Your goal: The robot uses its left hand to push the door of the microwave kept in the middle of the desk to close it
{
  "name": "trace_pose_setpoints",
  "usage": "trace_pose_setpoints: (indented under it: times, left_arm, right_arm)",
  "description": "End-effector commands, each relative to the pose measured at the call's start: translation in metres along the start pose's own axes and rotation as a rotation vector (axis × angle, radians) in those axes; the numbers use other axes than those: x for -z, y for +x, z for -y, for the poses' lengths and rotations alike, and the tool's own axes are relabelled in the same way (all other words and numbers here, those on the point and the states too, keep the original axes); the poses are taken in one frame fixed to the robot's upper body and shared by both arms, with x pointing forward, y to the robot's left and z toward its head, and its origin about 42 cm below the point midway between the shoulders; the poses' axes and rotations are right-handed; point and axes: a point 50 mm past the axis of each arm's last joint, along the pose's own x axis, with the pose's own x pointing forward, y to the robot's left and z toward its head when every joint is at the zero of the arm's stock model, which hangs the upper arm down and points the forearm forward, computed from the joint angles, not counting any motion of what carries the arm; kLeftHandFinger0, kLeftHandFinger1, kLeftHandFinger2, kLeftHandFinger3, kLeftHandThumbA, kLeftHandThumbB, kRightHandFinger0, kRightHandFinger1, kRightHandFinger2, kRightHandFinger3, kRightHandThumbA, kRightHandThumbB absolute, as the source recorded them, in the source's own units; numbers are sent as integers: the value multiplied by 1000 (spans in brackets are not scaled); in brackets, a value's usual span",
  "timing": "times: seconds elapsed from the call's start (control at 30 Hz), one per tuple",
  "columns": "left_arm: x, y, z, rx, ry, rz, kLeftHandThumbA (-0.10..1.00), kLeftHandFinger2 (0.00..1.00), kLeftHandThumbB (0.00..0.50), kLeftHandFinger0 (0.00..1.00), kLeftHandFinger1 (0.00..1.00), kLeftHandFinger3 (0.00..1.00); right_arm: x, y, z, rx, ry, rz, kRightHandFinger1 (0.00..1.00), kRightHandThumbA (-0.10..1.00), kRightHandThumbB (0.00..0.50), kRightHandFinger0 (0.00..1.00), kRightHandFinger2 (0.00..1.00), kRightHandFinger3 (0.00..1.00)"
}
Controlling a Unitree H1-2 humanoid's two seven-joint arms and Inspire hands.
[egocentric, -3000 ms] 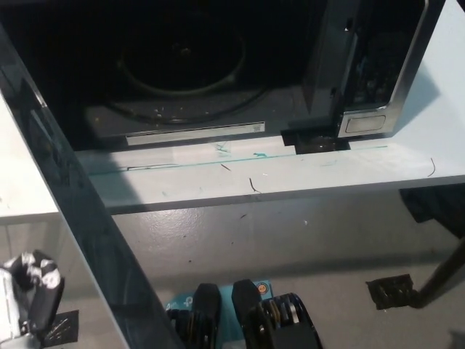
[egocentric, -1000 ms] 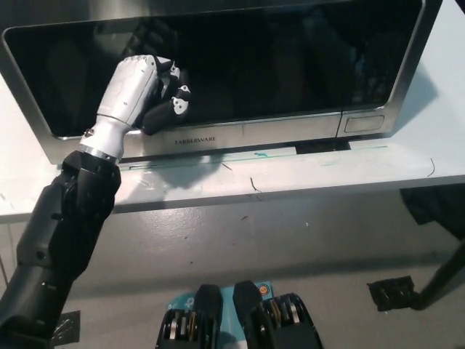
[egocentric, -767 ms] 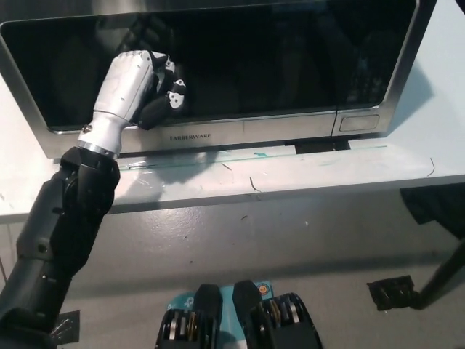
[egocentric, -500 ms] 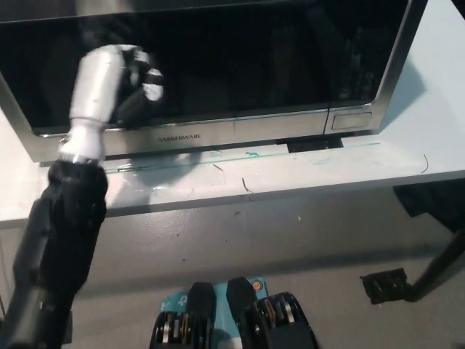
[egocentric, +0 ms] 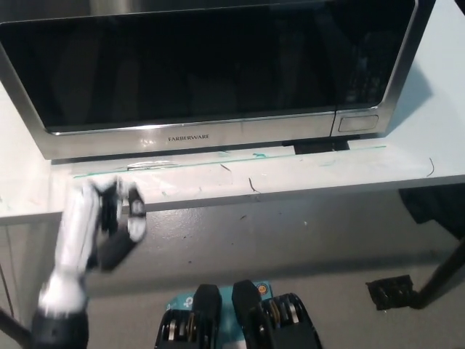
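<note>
Your microwave [egocentric: 218, 69] fills the top of the frame, its door [egocentric: 189, 65] flush shut. The left hand [egocentric: 102, 225] blurs at lower left, off the desk [egocentric: 305, 171]; its grip is unreadable.

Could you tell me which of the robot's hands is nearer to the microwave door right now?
The left. The left hand, blurred, is below the desk's front edge, in front of the closed microwave door and not touching it. The right hand is not in view.
</note>
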Motion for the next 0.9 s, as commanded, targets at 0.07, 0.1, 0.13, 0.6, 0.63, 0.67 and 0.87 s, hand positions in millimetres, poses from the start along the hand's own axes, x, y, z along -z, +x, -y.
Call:
trace_pose_setpoints:
  times: [0.07, 0.1, 0.13, 0.6, 0.63, 0.67, 0.87]
  left_arm:
    - [25, -48, 4, 4, -44, -179, -100, 14, 77, 0, 0, 258]
    - [32, -56, 6, -1, -60, -235, -100, 38, 61, 1, 1, 278]
    - [39, -66, 8, -31, -112, -326, -100, 27, 63, 0, 0, 281]
    - [122, -134, 23, -285, -67, -856, -100, 121, 47, 0, 0, 291]
    - [125, -137, 24, -288, -67, -865, -100, 94, 54, 0, 0, 283]
    - [128, -140, 24, -289, -67, -869, -100, 86, 57, 0, 0, 279]
    - [139, -149, 30, -290, -38, -1003, -100, 85, 77, 0, 0, 310]
  right_arm:
    - [-15, 8, 10, 10, 43, 65, 294, 21, 147, 285, 339, 384]
    - [-15, 8, 10, 10, 46, 64, 254, 20, 149, 246, 313, 385]
    - [-14, 7, 8, 6, 40, 68, 289, 22, 150, 272, 352, 388]
    - [-16, 11, 7, 9, 60, 63, 224, 26, 154, 202, 285, 338]
    - [-16, 12, 7, 7, 54, 64, 217, 32, 146, 196, 280, 360]
    - [-15, 12, 7, 4, 51, 67, 216, 31, 145, 193, 279, 365]
    - [-18, 14, 5, 7, 42, 79, 209, 41, 156, 193, 278, 364]
